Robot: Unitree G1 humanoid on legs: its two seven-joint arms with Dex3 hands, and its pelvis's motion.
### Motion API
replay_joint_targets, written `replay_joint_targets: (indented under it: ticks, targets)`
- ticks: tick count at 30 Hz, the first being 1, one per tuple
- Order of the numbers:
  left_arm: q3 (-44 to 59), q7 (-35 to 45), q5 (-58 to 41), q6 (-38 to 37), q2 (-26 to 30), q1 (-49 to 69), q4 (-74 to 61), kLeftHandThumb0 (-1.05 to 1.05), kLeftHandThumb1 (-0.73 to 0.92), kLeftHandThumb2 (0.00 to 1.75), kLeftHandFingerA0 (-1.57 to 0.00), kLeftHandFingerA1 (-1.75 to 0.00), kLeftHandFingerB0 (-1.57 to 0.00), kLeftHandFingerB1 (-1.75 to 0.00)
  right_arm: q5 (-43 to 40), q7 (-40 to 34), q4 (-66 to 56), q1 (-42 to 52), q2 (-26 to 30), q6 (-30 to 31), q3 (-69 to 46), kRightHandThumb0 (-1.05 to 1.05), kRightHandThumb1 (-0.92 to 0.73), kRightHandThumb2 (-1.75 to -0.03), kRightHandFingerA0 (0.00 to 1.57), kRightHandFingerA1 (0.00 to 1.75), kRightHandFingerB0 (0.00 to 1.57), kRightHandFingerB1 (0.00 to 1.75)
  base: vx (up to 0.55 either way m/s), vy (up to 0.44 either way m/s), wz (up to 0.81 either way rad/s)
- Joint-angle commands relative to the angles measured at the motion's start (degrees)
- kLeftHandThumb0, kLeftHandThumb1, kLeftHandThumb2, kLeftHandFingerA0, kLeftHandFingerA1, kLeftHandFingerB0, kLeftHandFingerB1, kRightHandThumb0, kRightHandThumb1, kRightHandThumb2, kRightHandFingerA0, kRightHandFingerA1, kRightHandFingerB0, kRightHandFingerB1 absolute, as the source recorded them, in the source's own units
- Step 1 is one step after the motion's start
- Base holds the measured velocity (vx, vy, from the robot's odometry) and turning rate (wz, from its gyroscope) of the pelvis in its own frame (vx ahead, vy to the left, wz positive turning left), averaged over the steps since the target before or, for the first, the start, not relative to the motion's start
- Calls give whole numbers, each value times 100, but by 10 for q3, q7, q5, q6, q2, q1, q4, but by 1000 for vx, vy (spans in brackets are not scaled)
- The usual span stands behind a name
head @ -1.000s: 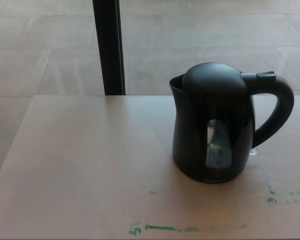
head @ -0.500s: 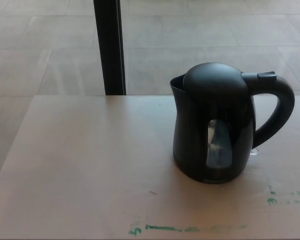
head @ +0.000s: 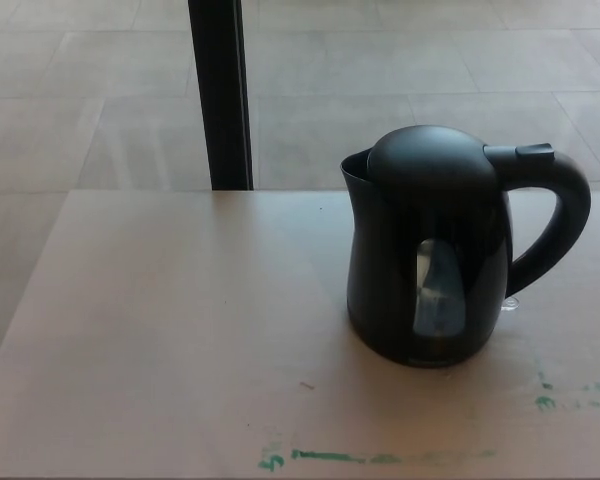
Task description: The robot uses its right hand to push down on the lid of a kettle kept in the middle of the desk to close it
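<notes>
Head view: a black kettle (head: 425,270) stands upright on the pale bench (head: 170,320), right of the frame's centre, its handle (head: 552,215) pointing to the right edge. Its domed lid (head: 430,160) sits down on the body, spout rim showing at the lid's left. A clear water window (head: 438,290) faces the camera. No hand or fingers show, so their state and their place relative to the kettle cannot be told. Green marks (head: 330,457) streak the bench's lower edge. A dark post (head: 220,95) rises from the tiled floor (head: 400,60) behind, upper left of centre.
</notes>
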State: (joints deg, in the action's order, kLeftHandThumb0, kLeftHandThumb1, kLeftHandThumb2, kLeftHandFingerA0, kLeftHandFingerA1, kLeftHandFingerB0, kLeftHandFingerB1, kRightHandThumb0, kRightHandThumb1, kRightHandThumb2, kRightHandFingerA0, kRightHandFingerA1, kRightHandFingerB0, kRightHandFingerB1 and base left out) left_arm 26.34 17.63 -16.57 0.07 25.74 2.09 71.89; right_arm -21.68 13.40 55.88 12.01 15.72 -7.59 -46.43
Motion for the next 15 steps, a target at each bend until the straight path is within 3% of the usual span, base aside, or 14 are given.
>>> replay_joint_targets:
  ticks: [1, 5, 6, 7, 8, 9, 10, 11, 14, 15]
  targets:
    - [4, -4, -1, 3, 6, -1, 1, -88, 92, 70, -53, -47, -45, -41, -19, -10, -9, 7, 5, 4, 5, -85, -66, -117, 75, 90, 66, 81, 0, 0, 0]
    - [-6, -4, 8, -2, 8, 1, -1, -88, 92, 71, -54, -47, -44, -42, -30, -21, -12, 6, -1, 2, 5, -85, -65, -117, 79, 92, 68, 81, 0, 0, 0]
    - [-4, -5, 7, -1, 8, 0, 0, -88, 92, 70, -54, -47, -45, -42, -34, -21, -7, 4, 0, 6, 3, -92, -86, -66, 77, 94, 68, 79, 0, 0, 0]
    - [-4, -3, 5, 1, 8, 1, -2, -88, 92, 70, -53, -46, -45, -42, -34, -18, -7, 5, 2, 7, 5, -85, -63, -115, 76, 91, 68, 81, 0, 0, 0]
    - [-4, -1, 4, 1, 8, 2, -3, -88, 92, 70, -53, -46, -45, -42, -34, -18, -7, 6, 2, 7, 7, -85, -63, -115, 76, 91, 68, 81, 0, 0, 0]
    - [4, -3, -3, 3, 5, 0, -2, -94, 78, 85, -50, -53, -37, -46, -30, -10, -5, 4, 8, 5, 13, -91, -88, -67, 76, 94, 65, 79, 0, 0, 0]
    - [5, -3, -4, 3, 5, 0, -2, -94, 78, 85, -50, -53, -37, -46, -30, -10, -4, 4, 9, 5, 14, -91, -88, -67, 76, 94, 65, 79, 0, 0, 0]
    - [6, -2, -5, 4, 4, 0, 0, -86, 92, 70, -50, -47, -41, -40, -29, -15, -10, 6, 7, 3, 16, -85, -65, -118, 78, 90, 66, 80, 0, 0, 0]
    - [4, -6, -2, 5, 5, -1, 2, -86, 92, 71, -52, -47, -41, -40, -28, -11, -17, 12, 5, -3, 22, -86, -67, -118, 75, 91, 66, 81, 0, 0, 0]
    - [4, -6, -2, 5, 5, -1, 2, -85, 92, 73, -52, -48, -39, -41, -27, -13, -19, 14, 4, -5, 24, -92, -88, -67, 83, 93, 69, 78, 0, 0, 0]
